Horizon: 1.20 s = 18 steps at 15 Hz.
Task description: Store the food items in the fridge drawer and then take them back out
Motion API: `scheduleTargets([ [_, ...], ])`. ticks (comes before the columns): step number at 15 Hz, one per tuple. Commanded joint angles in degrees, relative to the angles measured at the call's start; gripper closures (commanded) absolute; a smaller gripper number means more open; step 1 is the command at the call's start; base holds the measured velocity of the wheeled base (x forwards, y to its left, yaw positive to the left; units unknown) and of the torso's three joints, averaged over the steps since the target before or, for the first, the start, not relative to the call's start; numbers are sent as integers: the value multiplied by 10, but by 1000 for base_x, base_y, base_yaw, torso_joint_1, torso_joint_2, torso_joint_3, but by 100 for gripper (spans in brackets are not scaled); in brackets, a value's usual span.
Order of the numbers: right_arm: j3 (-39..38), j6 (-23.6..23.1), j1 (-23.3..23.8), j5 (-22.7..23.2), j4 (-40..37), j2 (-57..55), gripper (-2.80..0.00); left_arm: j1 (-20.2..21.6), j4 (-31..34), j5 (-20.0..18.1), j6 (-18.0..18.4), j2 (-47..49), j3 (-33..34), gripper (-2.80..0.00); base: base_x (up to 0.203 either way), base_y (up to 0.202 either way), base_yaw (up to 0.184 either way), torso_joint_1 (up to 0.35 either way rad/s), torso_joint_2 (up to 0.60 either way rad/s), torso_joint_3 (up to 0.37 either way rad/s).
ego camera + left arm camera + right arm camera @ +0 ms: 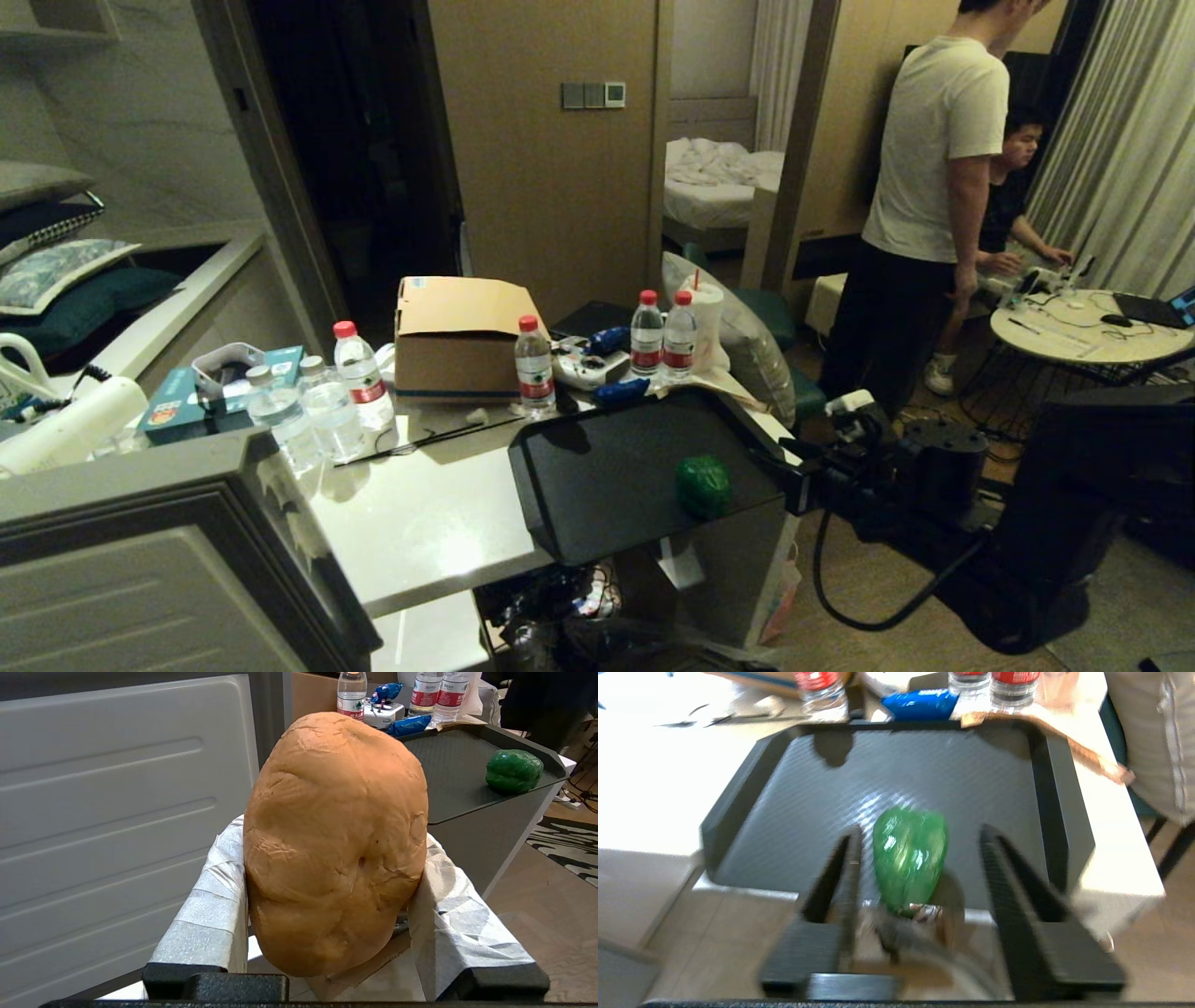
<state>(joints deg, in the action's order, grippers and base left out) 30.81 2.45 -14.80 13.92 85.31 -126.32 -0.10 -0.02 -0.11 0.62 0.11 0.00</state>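
My left claw (334,933) clenched the bread (334,844); my right claw (920,858) hung short of the green pepper (909,858) on the black tray (738,807), released; closing off-centre might roll it away.

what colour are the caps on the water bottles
Red caps on the water bottles, clearest in the head view; at least one by the fridge looks clear instead.

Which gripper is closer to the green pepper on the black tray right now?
Right. The right gripper has its fingers short of the green pepper; the left gripper holds the bread beside the tray.

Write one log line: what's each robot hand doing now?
left gripper: holding bread | right gripper: open, behind green pepper | pepper: on black tray
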Motion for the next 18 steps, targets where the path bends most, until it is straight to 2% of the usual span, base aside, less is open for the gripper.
scheduleTargets([
  [1,-81,1,4,0,9,102,0,0,0,1,0,0,0,0,0,0,0,0,0,0],
  [4,-139,2,3,-3,10,174,0,1,0,0,1,0,0,0,0,0,0,0,0,0],
  [8,-297,4,3,-37,-5,342,0,0,-1,0,0,0,0,0,0,0,0,0,0,0],
  [10,-312,7,3,-54,-74,470,0,0,-1,0,2,0,0,0,0,0,0,0,0,0],
  [12,-305,2,3,-64,-210,615,0,0,-1,-1,4,0,0,0,0,0,0,0,0,0],
  [17,-234,-31,5,-88,-720,1020,0,0,-1,-1,4,0,0,0,0,0,0,0,0,0],
  [18,-226,-37,5,-111,-786,1067,0,0,-1,-2,5,0,0,0,0,0,0,0,0,0],
])
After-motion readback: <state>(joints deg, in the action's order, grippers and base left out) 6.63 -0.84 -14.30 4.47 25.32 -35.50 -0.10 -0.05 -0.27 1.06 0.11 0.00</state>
